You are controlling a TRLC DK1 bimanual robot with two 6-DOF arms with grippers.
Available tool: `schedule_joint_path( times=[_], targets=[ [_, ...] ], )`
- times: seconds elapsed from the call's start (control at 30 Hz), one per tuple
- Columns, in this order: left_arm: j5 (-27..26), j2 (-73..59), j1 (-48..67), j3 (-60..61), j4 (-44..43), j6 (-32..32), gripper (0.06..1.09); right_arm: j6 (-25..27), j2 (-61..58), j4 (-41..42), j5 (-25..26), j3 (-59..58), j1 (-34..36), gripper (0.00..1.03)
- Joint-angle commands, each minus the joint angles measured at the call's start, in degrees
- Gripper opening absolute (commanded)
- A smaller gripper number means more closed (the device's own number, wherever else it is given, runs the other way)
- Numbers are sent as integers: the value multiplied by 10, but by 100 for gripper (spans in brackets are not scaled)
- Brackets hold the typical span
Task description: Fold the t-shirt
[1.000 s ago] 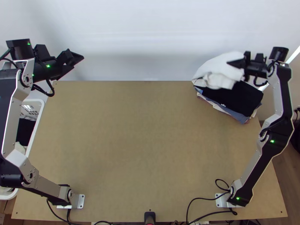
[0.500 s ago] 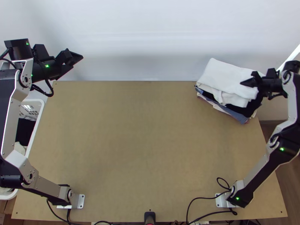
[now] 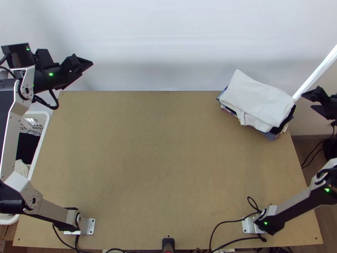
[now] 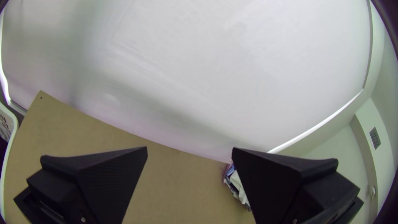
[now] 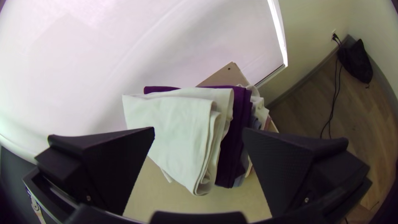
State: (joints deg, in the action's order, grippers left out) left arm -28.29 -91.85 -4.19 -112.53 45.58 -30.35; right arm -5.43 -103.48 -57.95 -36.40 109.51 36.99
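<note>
Right hand (image 3: 307, 100), your nearer one: fingers apart, empty, off the right side of your counter (image 3: 168, 168). White t-shirt (image 3: 257, 95): folded, left of that hand, atop the clothes stack (image 5: 234, 137), far right corner; long axis slanting near-right. Left hand (image 4: 190, 147): open, empty, well apart.

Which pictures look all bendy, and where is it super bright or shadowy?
Top view: the table looks straight-edged, with soft grey shadow on the white backdrop; left wrist view: the table's far edge curves and an upper corner goes dark; right wrist view: bendy too, with a glaring strip beside the backdrop.
</note>
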Motion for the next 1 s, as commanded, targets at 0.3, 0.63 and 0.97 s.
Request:
schedule_joint_path(
  times=[0.3,0.63,0.97],
  targets=[
    [-8,28,-4,8,0,6,105,27,238,260,169,-272,-230,99],
    [-20,47,-59,-27,5,6,105,25,91,542,361,-317,-366,98],
    [-27,53,-90,-47,9,6,105,28,-84,579,402,-193,-380,98]
  ],
)
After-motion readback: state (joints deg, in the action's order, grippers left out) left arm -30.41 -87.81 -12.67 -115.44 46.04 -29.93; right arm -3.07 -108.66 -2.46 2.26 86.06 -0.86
